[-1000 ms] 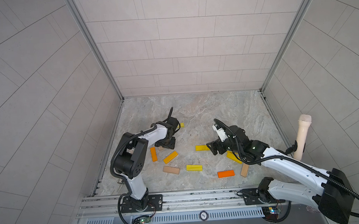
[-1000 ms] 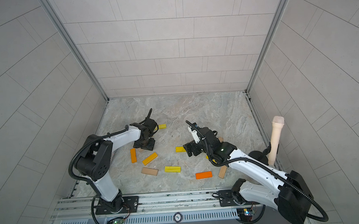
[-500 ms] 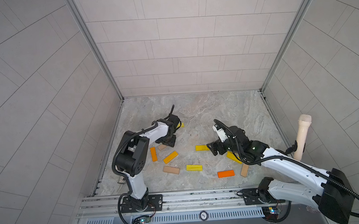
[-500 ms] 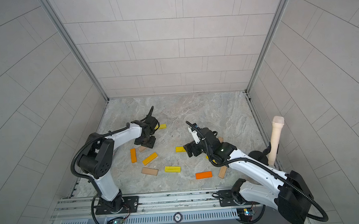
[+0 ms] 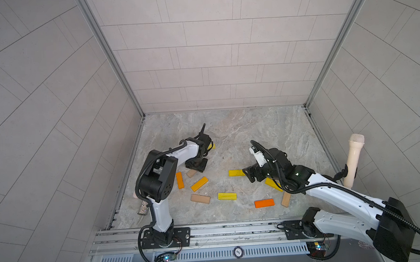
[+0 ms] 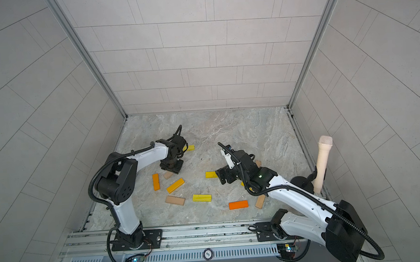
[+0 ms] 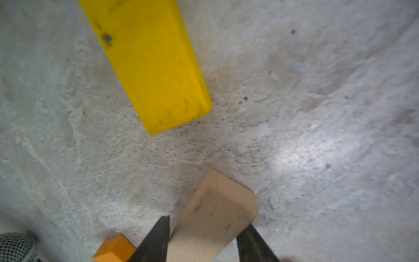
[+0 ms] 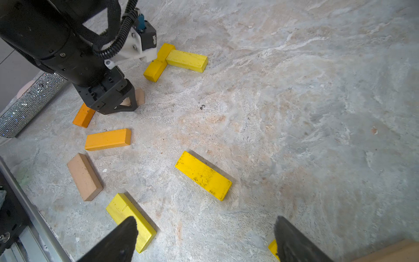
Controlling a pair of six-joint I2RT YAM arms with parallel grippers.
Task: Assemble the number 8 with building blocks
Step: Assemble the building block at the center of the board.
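- Marble floor (image 5: 253, 134): building blocks (image 5: 227, 196) lie scattered, number 8 barely begun, just a yellow L (image 8: 169, 56).
- Right gripper (image 8: 206, 219) hangs wide open, empty.
- Left gripper (image 7: 208, 221) pinches tan block (image 7: 224, 197); next, I'd guess, lift it and square it against the L.

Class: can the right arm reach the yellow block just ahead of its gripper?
Probably yes: the right gripper is open, and the yellow block lies flat just ahead, nothing between them.

White shells (image 5: 162, 213), black joints (image 5: 157, 178), ribbed black cables (image 8: 123, 29), screwed black baseplates (image 5: 180, 234).
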